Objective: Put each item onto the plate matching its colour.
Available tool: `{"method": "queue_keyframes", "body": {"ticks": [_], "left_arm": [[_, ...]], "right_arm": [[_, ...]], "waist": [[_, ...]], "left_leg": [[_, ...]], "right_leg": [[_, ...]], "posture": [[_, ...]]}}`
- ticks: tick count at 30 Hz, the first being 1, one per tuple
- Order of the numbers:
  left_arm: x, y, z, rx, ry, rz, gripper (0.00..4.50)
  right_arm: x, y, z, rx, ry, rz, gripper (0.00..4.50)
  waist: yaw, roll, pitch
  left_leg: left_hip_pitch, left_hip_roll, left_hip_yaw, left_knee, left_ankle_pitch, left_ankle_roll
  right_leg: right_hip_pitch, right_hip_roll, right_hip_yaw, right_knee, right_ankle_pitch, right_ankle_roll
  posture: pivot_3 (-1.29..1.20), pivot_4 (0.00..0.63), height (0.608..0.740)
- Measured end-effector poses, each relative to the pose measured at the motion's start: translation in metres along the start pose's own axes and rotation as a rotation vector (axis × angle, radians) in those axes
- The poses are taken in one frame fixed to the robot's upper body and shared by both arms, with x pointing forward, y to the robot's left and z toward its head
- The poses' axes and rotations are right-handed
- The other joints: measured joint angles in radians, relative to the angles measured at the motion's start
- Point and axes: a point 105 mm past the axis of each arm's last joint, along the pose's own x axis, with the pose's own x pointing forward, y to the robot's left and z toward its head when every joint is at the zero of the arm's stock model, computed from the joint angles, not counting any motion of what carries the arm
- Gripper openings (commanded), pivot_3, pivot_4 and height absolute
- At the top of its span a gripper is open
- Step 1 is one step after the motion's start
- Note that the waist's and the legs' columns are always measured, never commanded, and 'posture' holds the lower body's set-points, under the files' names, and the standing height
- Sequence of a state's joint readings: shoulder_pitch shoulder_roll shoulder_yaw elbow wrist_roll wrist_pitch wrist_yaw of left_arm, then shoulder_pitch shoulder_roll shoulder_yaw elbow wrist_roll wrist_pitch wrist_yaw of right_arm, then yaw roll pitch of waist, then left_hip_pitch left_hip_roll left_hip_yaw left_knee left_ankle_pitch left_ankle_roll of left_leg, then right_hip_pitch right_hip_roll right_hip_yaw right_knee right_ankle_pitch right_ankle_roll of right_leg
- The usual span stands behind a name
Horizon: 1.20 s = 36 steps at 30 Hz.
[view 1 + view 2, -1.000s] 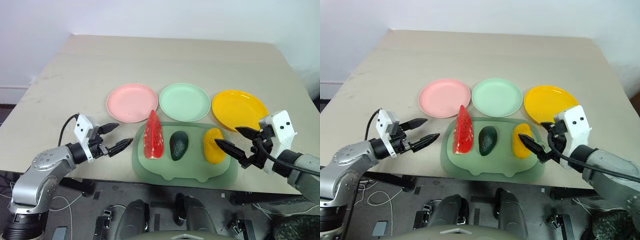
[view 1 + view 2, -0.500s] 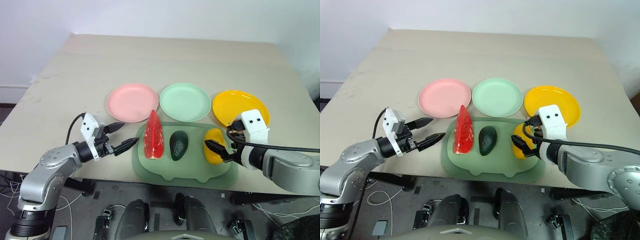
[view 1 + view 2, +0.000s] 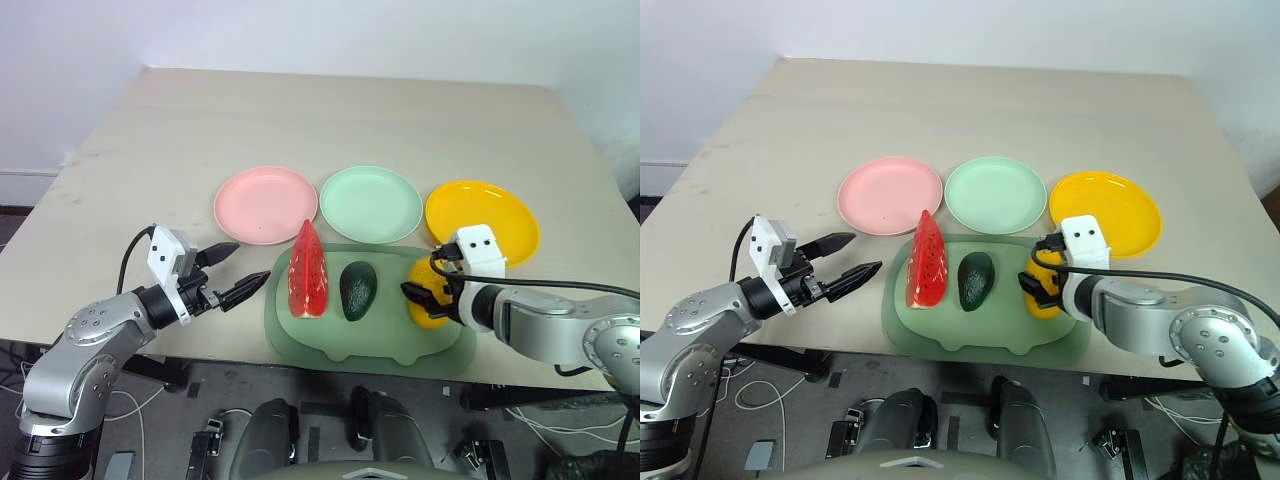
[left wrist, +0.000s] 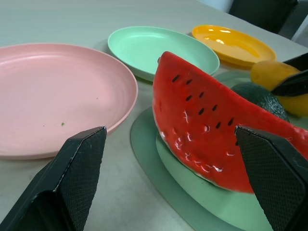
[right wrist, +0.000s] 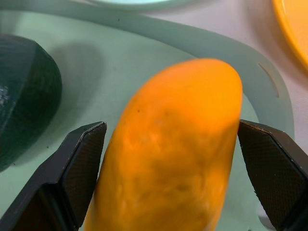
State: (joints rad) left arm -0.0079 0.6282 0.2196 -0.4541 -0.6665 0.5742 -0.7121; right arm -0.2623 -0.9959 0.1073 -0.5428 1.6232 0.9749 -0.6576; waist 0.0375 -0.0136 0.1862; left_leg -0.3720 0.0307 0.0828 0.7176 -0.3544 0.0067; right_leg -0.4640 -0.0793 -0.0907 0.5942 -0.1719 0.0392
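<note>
On a green mat [image 3: 370, 346] lie a red watermelon slice [image 3: 307, 272], a dark green avocado [image 3: 357, 289] and a yellow-orange fruit [image 3: 432, 303]. Behind the mat stand the pink plate [image 3: 265, 204], the mint green plate [image 3: 369, 203] and the yellow plate [image 3: 480, 220], all bare. My right gripper [image 5: 171, 124] is open and tilted down over the yellow-orange fruit [image 5: 168, 159], one finger on each side of it. My left gripper [image 3: 247, 265] is open and level, just left of the mat, pointing at the watermelon slice [image 4: 211, 130] without touching it.
The mat lies close to the table's near edge [image 3: 200, 352]. Behind the three plates the beige tabletop [image 3: 340, 115] runs back to a white wall.
My right gripper has come down and to the left from the mat's right edge, and its open fingers now straddle the yellow-orange fruit. The left gripper has stayed where it was.
</note>
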Motion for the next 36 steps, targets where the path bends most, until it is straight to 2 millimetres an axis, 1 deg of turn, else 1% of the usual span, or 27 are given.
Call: {"method": "queue_keyframes", "body": {"ticks": [1,2,5,6,7,11,13,15,17,19,21,23,27,29,31,34,36], "left_arm": [[0.000,0.000,0.000,0.001,-0.001,0.001,4.47],[0.000,0.000,0.001,0.002,-0.002,0.002,4.49],[0.001,0.001,0.002,0.006,-0.006,0.003,4.50],[0.001,0.001,0.002,0.007,-0.006,0.003,4.50],[0.001,0.001,0.003,0.007,-0.007,0.003,4.50],[0.001,0.001,0.005,0.012,-0.012,0.002,4.50],[0.000,0.004,0.007,0.014,-0.019,0.012,4.50],[-0.003,0.008,0.013,0.018,-0.044,0.030,4.50],[-0.006,0.013,0.022,0.016,-0.084,0.065,4.50],[-0.009,0.018,0.028,0.009,-0.119,0.099,4.50],[-0.011,0.021,0.031,0.009,-0.137,0.125,4.50],[-0.010,0.023,0.034,0.013,-0.153,0.135,4.50],[-0.006,0.025,0.040,0.012,-0.190,0.153,4.50],[-0.003,0.024,0.041,0.006,-0.201,0.154,4.50],[-0.002,0.024,0.042,0.005,-0.206,0.154,4.50],[-0.002,0.024,0.042,0.003,-0.207,0.160,4.50],[-0.004,0.025,0.042,0.002,-0.208,0.171,4.50]], "right_arm": [[0.001,-0.001,-0.001,-0.004,0.002,-0.003,4.50],[0.001,-0.001,-0.001,-0.006,0.007,-0.003,4.32],[0.003,-0.002,-0.003,-0.009,0.012,-0.002,3.58],[0.003,-0.002,-0.003,-0.010,0.012,0.000,3.24],[0.003,-0.003,-0.003,-0.011,0.011,0.002,3.15],[-0.002,-0.007,0.003,-0.028,-0.002,0.009,3.15],[-0.010,-0.009,0.023,-0.070,-0.064,0.026,3.15],[-0.021,-0.015,0.053,-0.117,-0.164,0.014,3.15],[-0.025,-0.030,0.077,-0.133,-0.237,-0.032,3.15],[-0.020,-0.049,0.088,-0.137,-0.255,-0.101,3.15],[-0.008,-0.067,0.091,-0.154,-0.238,-0.166,3.15],[0.011,-0.080,0.088,-0.186,-0.199,-0.210,3.15],[0.045,-0.095,0.075,-0.227,-0.132,-0.220,3.15],[0.055,-0.098,0.074,-0.244,-0.125,-0.209,3.88],[0.057,-0.101,0.076,-0.278,-0.134,-0.207,4.46],[0.054,-0.100,0.082,-0.354,-0.155,-0.214,4.46],[0.048,-0.094,0.087,-0.438,-0.192,-0.227,4.46]], "waist": [[0.000,0.000,0.000],[0.000,0.000,0.000],[0.000,0.000,0.000],[0.000,0.000,0.000],[0.000,0.000,0.000],[0.000,0.000,0.000],[-0.001,0.001,0.000],[-0.003,0.001,0.000],[-0.002,0.001,0.000],[-0.002,0.001,0.000],[-0.001,0.001,0.000],[-0.002,0.001,0.000],[-0.002,0.001,0.000],[-0.003,0.001,0.000],[-0.002,0.001,0.000],[-0.002,0.001,0.000],[-0.003,0.001,0.000]], "left_leg": [[0.000,0.000,0.000,0.000,0.000,0.000],[0.000,0.000,0.000,0.000,0.000,0.000],[0.000,0.000,0.000,0.000,0.000,0.000],[0.000,0.000,0.000,0.000,0.000,0.000],[0.000,0.000,0.000,0.000,0.000,0.000],[0.000,0.000,0.000,0.000,0.000,0.000],[-0.001,0.000,0.001,0.000,0.000,0.000],[-0.001,0.001,0.000,0.000,0.000,0.000],[-0.001,0.001,0.000,0.000,0.000,0.000],[-0.001,0.000,0.001,0.000,0.000,0.000],[-0.001,0.000,0.001,0.000,0.000,0.000],[-0.001,-0.001,0.001,0.000,0.000,0.000],[-0.001,-0.002,0.001,0.000,0.000,0.000],[-0.002,-0.002,0.001,0.000,0.000,0.000],[-0.002,-0.001,0.001,0.000,0.000,0.000],[-0.002,-0.001,0.001,0.000,0.000,0.000],[-0.002,0.000,0.001,-0.001,0.000,0.000]], "right_leg": [[0.000,0.000,0.000,0.000,0.000,0.000],[0.000,0.000,0.000,0.000,0.000,0.000],[0.000,0.000,0.000,0.000,0.000,0.000],[0.000,0.000,0.000,0.000,0.000,0.000],[0.000,0.000,0.000,0.000,0.000,0.000],[0.000,0.000,0.000,0.000,0.000,0.000],[-0.001,0.000,0.000,0.000,0.000,0.000],[-0.002,0.001,0.000,0.000,0.000,0.000],[-0.001,0.001,0.000,0.000,0.000,0.001],[-0.001,0.001,0.000,0.000,0.000,0.000],[-0.001,0.000,0.000,0.000,0.000,0.000],[-0.002,0.000,0.000,0.000,0.001,0.000],[-0.002,0.000,0.000,0.000,0.002,0.003],[-0.002,0.000,0.000,0.000,0.002,0.003],[-0.002,0.000,0.000,0.000,0.003,0.004],[-0.002,0.000,-0.001,0.000,0.003,0.004],[-0.002,0.000,-0.001,0.000,0.002,0.004]], "posture": [[0.00,0.150,0.740],[0.00,0.150,0.740],[0.00,0.150,0.740],[0.00,0.150,0.740],[0.00,0.150,0.740],[0.00,0.150,0.740],[0.00,0.150,0.740],[0.00,0.150,0.740],[0.00,0.150,0.740],[0.00,0.150,0.740],[0.00,0.150,0.740],[0.00,0.150,0.740],[0.00,0.150,0.740],[0.00,0.150,0.740],[0.00,0.150,0.740],[0.00,0.150,0.740],[0.00,0.150,0.740]]}}
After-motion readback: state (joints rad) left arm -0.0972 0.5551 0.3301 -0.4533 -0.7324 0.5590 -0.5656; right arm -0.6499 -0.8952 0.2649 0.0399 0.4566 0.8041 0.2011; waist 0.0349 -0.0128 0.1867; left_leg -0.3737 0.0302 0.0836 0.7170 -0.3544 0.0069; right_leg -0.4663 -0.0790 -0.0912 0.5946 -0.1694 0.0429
